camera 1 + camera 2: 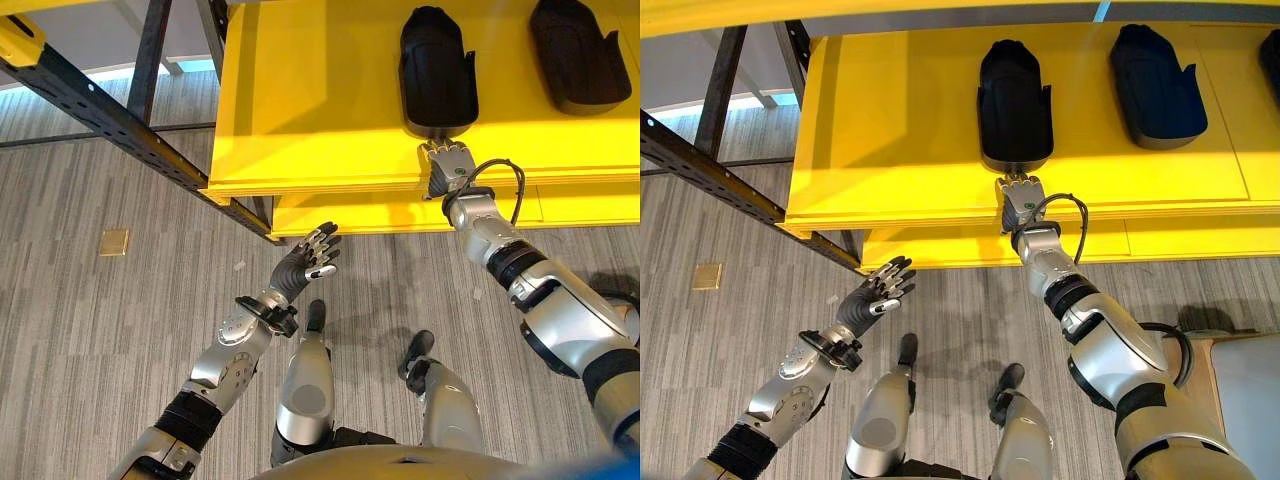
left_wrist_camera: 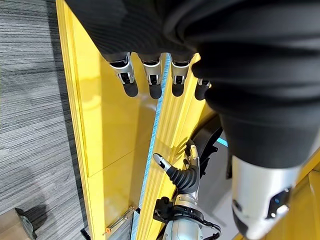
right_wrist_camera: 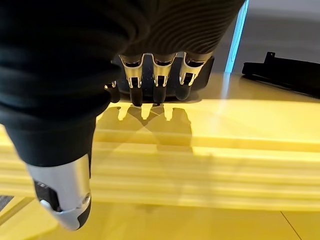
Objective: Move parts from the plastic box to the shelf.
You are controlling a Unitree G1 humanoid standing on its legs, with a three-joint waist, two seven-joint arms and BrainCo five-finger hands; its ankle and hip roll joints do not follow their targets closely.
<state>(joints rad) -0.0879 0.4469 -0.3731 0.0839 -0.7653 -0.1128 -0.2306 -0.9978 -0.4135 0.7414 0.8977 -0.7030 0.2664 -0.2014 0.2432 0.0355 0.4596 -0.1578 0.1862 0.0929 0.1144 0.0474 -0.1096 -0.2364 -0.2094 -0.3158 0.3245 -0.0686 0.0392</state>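
The yellow shelf (image 1: 910, 130) carried at least three black parts (image 1: 1015, 100), (image 1: 1157, 85). My right robot hand (image 1: 1018, 200) reached the nearer part's edge, fingers straight, gripping nothing: placing step, I judged. Left robot hand (image 1: 310, 258) hung spread, empty. Next: withdraw, fetch another.

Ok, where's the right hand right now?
In the eye views the right hand sits at the yellow shelf's front edge, fingers straight, right below the nearer black part.

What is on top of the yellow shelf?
At least three black parts lie on the yellow shelf. The right hand reaches its near edge, fingers straight toward the nearer part. What lies under the parts is covered.
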